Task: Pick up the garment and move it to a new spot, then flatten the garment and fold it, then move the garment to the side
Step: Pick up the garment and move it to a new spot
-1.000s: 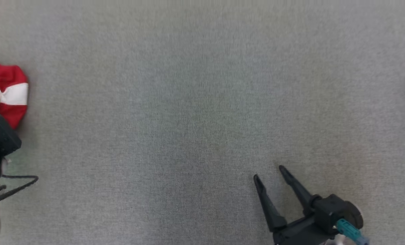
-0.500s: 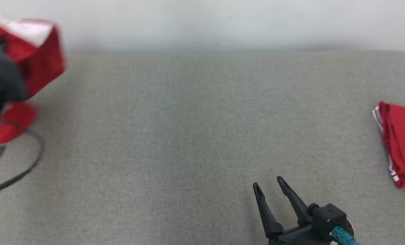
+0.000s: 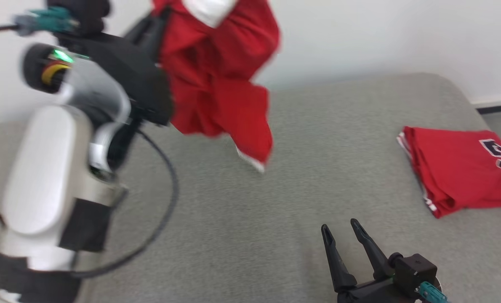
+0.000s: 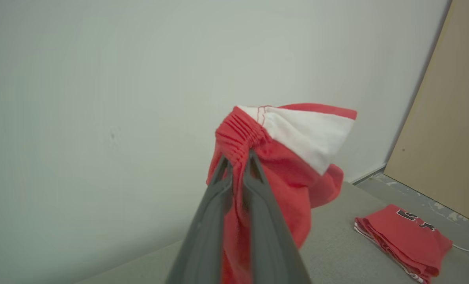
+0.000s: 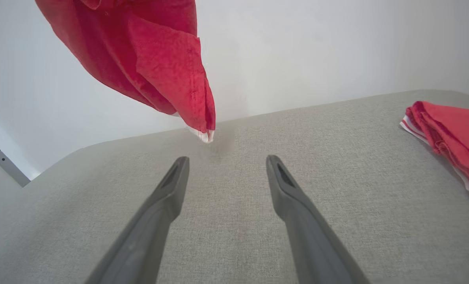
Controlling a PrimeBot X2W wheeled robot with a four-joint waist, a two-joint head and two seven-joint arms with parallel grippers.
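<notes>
- My left end effector (image 4: pixel 237 156) pinches the red garment (image 3: pixel 217 84) by its waistband; a second ago it lay low on my left, now it hangs clear above the grey surface (image 3: pixel 250 235).
- Right end effector (image 3: pixel 339 224) stays spread, holding nothing.
- Pickup looks done; placing comes next.

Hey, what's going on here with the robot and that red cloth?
The robot is holding a red garment up above the grey surface. Its left gripper has its jaws shut on the gathered edge, and the cloth hangs in the air. The right gripper hovers low with its jaws open, holding nothing. A folded garment, also red, lies on the surface off to the right.
</notes>
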